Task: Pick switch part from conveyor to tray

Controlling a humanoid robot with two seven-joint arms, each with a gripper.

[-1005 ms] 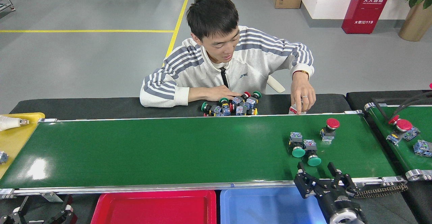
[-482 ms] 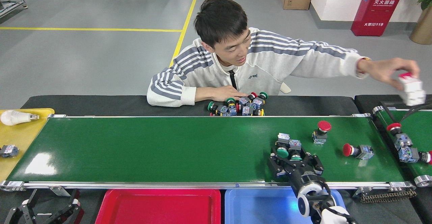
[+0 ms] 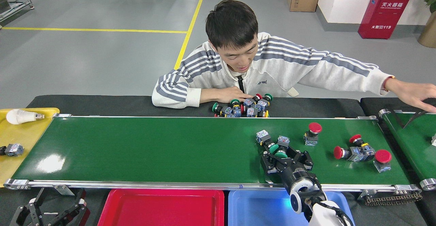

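The right pincer reaches over the near rail onto the conveyor, its fingers closed on a green-capped switch. A second green-capped switch lies touching the first, caught in the same grip. The blue tray sits right below the belt edge beside the red tray, which keeps the carry short. Red-capped switches lie farther right, one standing upright. The left pincer hangs idle low at the left, its fingers apart and empty. A person's hand stretches toward the shorter belt, probably feeding parts.
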